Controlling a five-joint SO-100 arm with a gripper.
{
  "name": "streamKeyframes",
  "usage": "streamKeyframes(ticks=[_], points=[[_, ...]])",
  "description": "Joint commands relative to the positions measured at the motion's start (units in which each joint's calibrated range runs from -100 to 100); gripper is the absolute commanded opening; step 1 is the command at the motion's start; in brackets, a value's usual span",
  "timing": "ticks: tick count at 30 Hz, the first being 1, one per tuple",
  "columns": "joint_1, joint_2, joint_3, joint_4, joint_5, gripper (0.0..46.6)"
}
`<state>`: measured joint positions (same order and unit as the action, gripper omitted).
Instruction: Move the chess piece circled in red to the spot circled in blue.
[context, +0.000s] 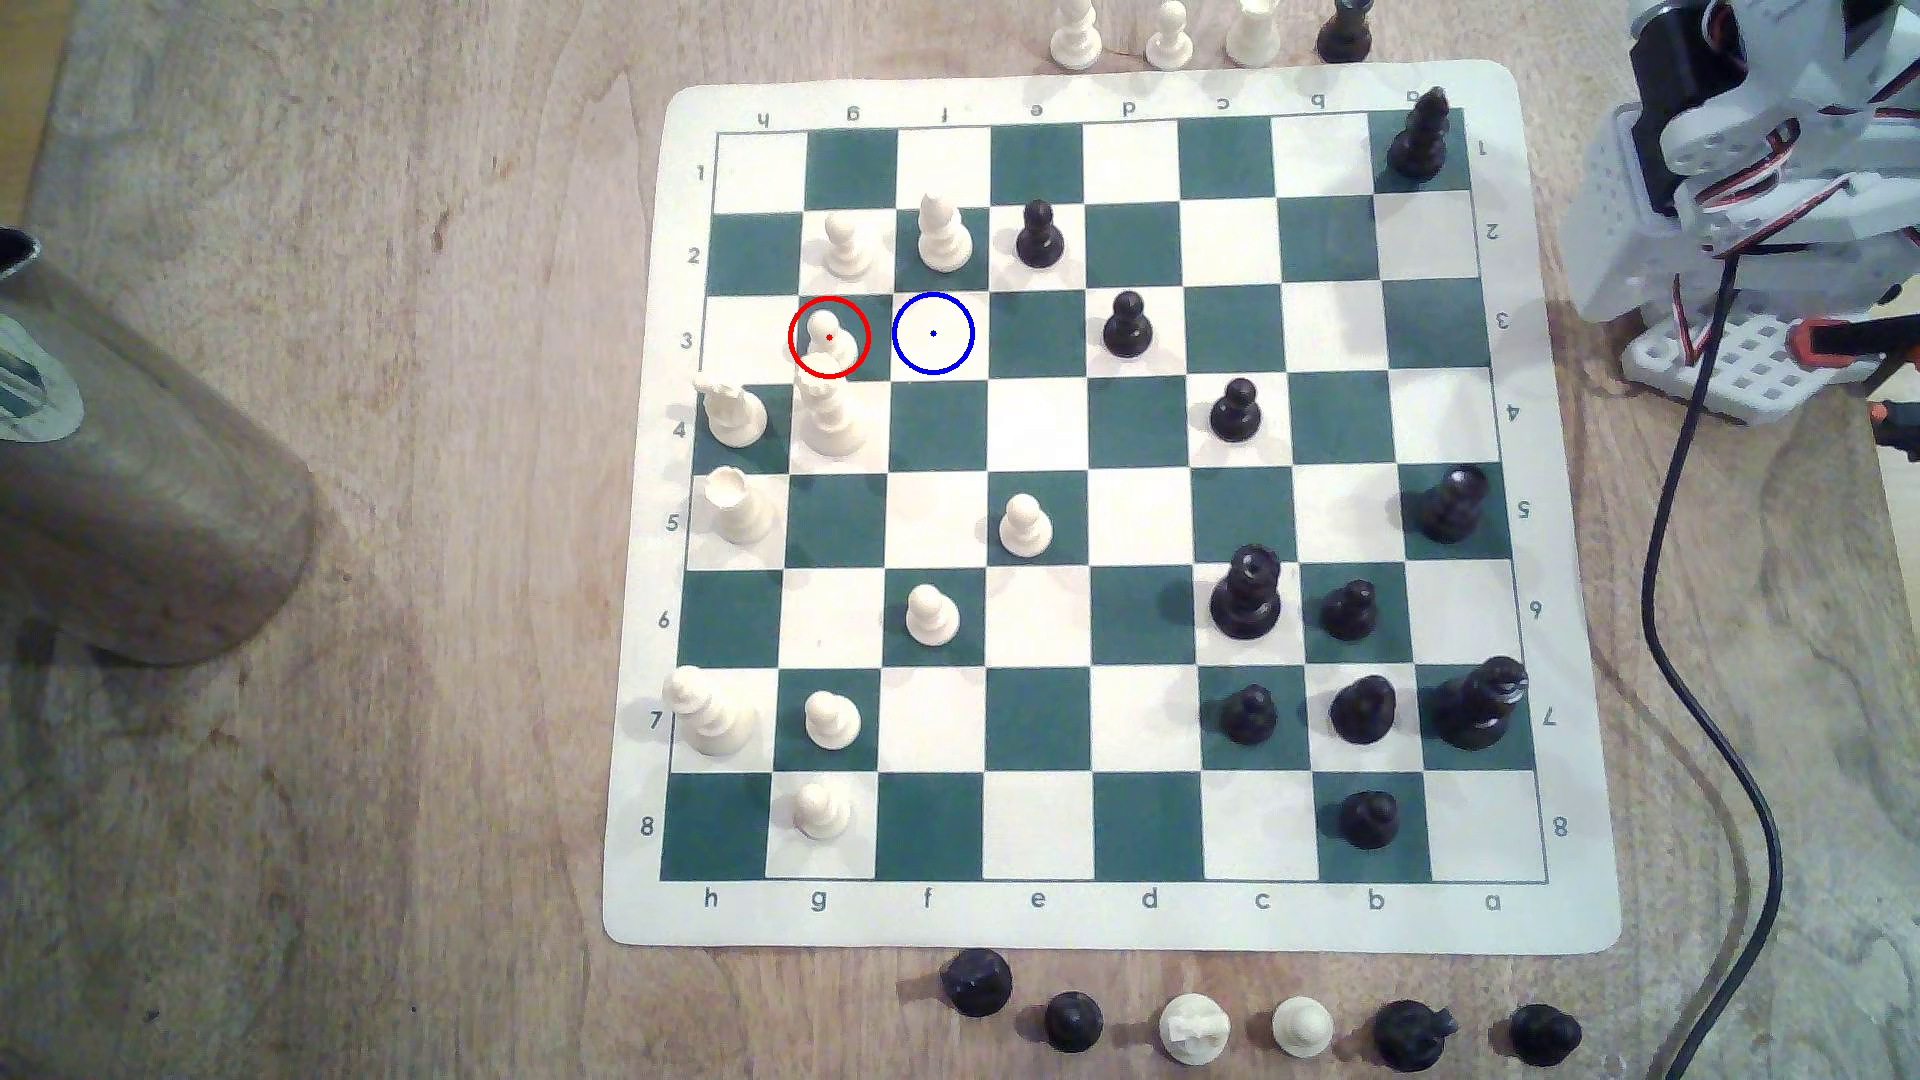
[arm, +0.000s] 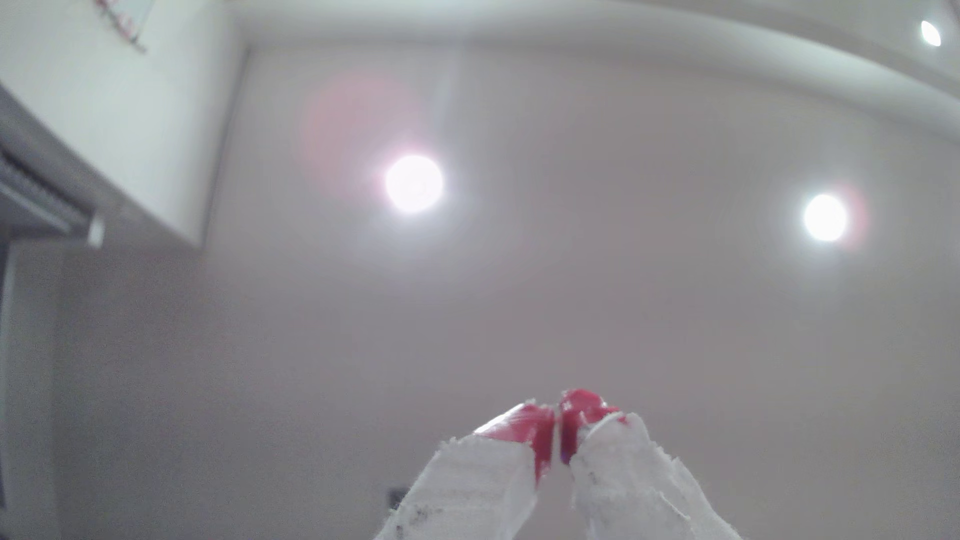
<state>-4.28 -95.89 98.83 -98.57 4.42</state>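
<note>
Pawn (context: 830, 338), smooth cream plastic, ball-headed, stands red-ringed; red-tipped jaws pressed together, holding nothing.

The circled pawn (context: 828, 334) stands just left of the ringed square (context: 933, 333) — exterior view — directly behind a taller piece (context: 830, 415).

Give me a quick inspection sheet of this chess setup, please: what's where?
Surface: wooden table under a green-and-cream chess mat.
Job's things: white pawn ringed in red on a green square; blue-ringed square beside it, to the exterior view's right, bare.
Clutter: captured pieces off the mat; metal cylinder at the exterior view's left.
Gripper: gripper red-tipped, shut on nothing, pointing at the ceiling.
Cables: black cable beside the mat.
Surroundings: ceiling lights.
</note>
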Motion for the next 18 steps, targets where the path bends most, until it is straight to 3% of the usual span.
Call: streamKeyframes(ticks=[1, 8, 12, 18], points=[[2.6, 0.1, 0.8, 5.0, 0.1, 0.2], [1.3, 0.1, -11.5, 36.9, 0.1, 0.2], [3.5, 0.1, -22.1, 74.9, -0.2, 0.2], [6.0, 0.2, -28.4, 95.6, -0.3, 0.2]])
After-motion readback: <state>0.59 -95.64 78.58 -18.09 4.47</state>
